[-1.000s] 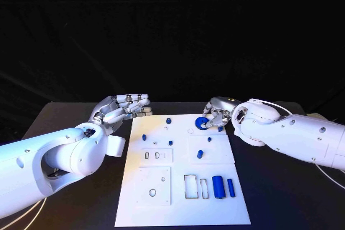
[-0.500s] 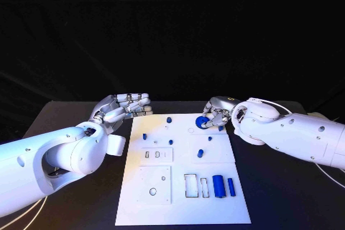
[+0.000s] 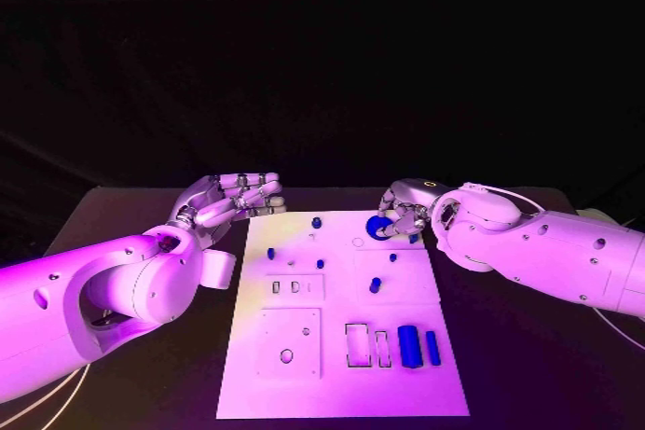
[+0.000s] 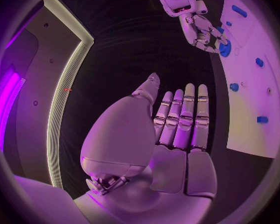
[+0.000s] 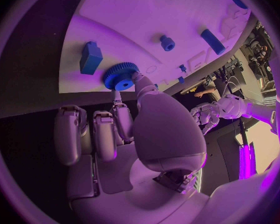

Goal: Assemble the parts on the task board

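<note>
Since a second earlier, the right hand (image 3: pixel 404 215) had kept the round blue toothed gear (image 5: pixel 120 75) in place on the white rectangular task board (image 3: pixel 336 374), pinching it at fingertips. The left hand (image 3: pixel 231 200) hovered open, empty. Seating it likely required keeping it level.

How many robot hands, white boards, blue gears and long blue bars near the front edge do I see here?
Hands: 2, left hand and right hand
Task board: 1
Blue gear: 1
Long blue bars: 2
Total: 6
</note>
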